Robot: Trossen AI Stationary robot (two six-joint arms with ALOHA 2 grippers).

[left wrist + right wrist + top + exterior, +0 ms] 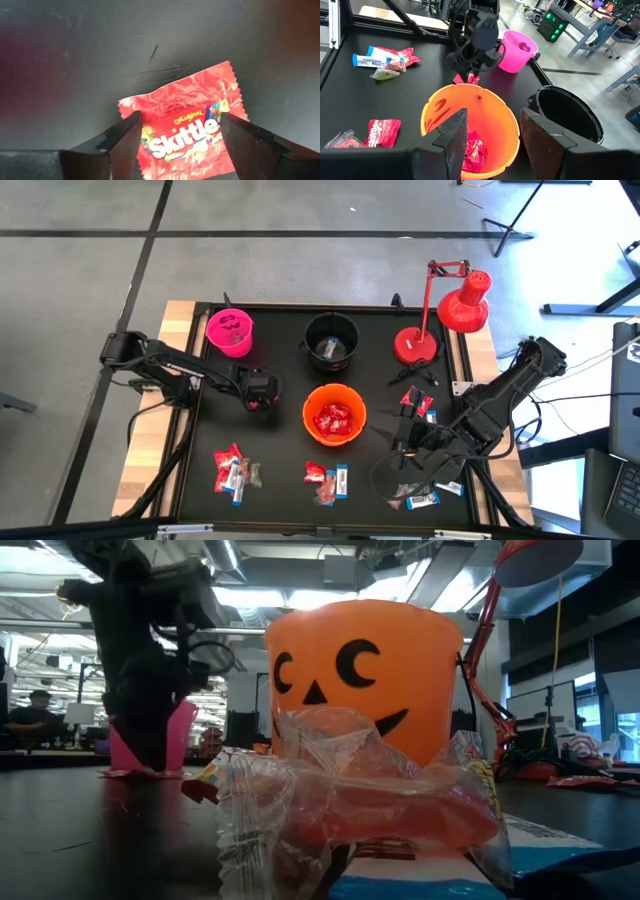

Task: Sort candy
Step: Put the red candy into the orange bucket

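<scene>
A red Skittles packet [187,127] lies flat on the black table, left of the orange bucket [334,415]. My left gripper [177,137] points down over it, open, one finger above each side edge. It also shows in the high view, my left gripper [262,394]. My right gripper [492,142] hangs open and empty in the air, right of the orange bucket and pointing toward it. That bucket holds several red packets [472,150]. More candy lies in loose heaps along the near edge [232,470], [326,480], [420,498]. My left gripper comes at the red packet from above, its fingers [125,135] across the packet's two side edges [131,107]. The packet lies flat on the table. Whether the fingertips touch it, I cannot tell.
A pink bucket [230,332] and a black bucket [331,342] stand along the far edge. A red desk lamp [440,320] is at the far right. A few sweets [418,400] lie near the lamp's base. A clear wrapper [330,800] lies close before the low camera.
</scene>
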